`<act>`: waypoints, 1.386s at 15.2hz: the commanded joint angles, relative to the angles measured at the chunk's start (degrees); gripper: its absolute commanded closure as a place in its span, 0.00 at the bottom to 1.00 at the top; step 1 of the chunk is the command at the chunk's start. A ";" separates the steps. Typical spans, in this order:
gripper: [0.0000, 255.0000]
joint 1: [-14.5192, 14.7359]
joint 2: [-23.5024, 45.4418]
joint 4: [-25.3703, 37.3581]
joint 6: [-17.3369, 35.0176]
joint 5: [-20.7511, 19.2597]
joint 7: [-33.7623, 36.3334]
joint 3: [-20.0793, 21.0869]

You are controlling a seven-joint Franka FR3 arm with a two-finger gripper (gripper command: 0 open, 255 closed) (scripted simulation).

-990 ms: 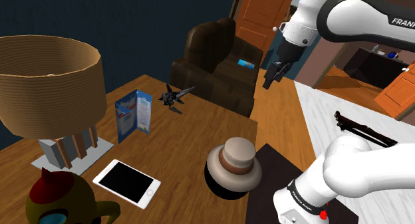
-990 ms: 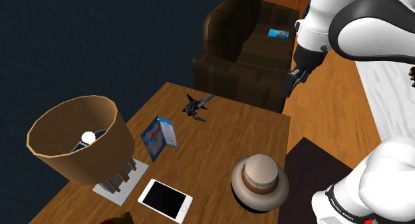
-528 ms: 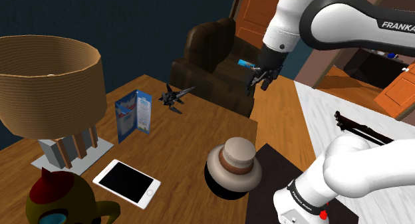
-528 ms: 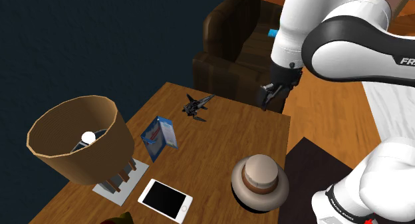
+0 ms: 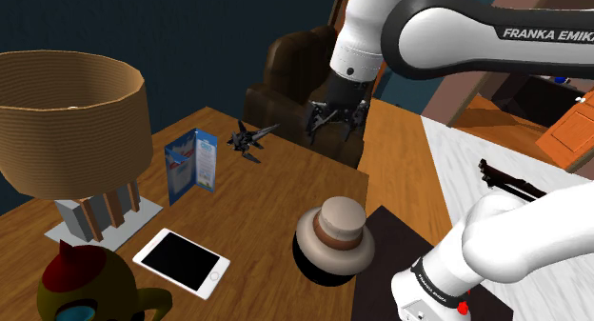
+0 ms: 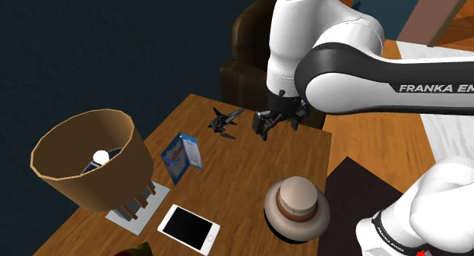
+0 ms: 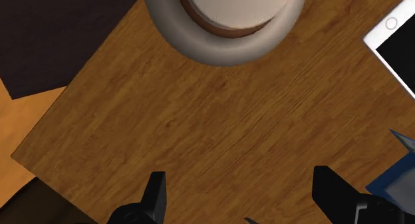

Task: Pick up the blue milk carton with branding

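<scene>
Your gripper [image 5: 333, 129] has its fingers spread wide with nothing between them. Since a second ago it has swung from beside the armchair [image 5: 295, 76] to above the table's [image 5: 257, 205] far edge. The blue milk carton [image 5: 190, 165] stands unmoved, well apart at the shoulder view's left, near the lamp [image 5: 71, 110].

Arm [image 5: 519, 241]: glossy white rounded shells, dark grey joint bands [image 5: 440, 31]. White "FRANKA" lettering [image 5: 541, 33] on one band. Red dot [image 5: 463, 308] near base collar. Gripper [image 5: 335, 122] all black, two blocky fingers [image 7: 154, 197].
</scene>
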 commanded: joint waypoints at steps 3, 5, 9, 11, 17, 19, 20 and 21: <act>0.00 -1.08 7.71 5.26 2.38 -0.04 10.31 5.00; 0.00 -1.59 12.03 8.47 3.32 -0.91 15.54 7.32; 0.00 -2.01 21.64 15.94 4.59 -4.40 26.37 11.29; 0.00 -1.60 26.88 20.25 4.77 -6.93 31.87 12.68; 0.00 3.17 43.26 35.88 2.97 -15.43 46.87 13.29; 0.00 5.71 48.70 42.20 1.58 -17.89 50.89 12.46; 0.00 7.08 51.44 45.64 0.73 -19.01 52.68 11.94; 0.00 8.54 54.21 49.29 -0.23 -20.02 54.33 11.31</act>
